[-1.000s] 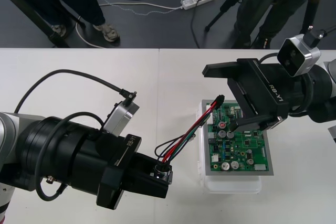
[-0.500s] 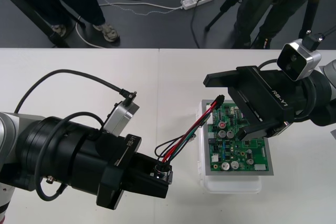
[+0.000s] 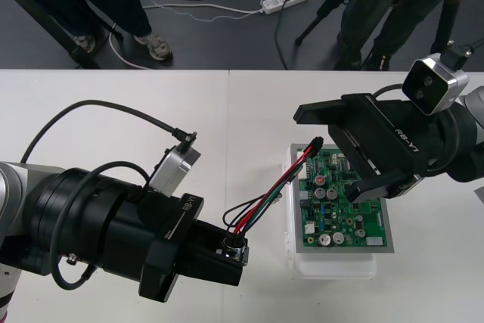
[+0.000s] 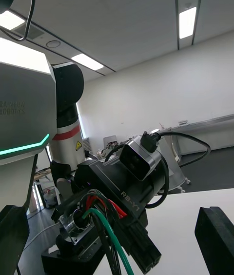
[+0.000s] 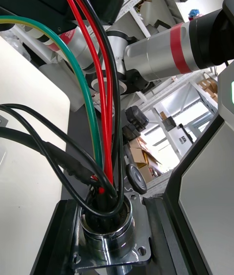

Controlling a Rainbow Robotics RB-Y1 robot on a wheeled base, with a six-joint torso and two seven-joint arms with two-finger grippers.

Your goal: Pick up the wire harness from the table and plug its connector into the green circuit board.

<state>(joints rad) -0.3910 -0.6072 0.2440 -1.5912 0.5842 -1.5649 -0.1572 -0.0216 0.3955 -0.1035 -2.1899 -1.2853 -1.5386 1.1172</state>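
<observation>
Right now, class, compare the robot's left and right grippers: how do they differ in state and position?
The left gripper is shut on the wire harness at its metal socket; the right gripper is open, holding nothing. The left gripper sits over bare table, beside the green circuit board; the right gripper hovers over the board's far part. Both have black fingers.

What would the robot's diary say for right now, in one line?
left jaws: shut on socket | right jaws: open over plug | plug: free in the air, not seated
</observation>
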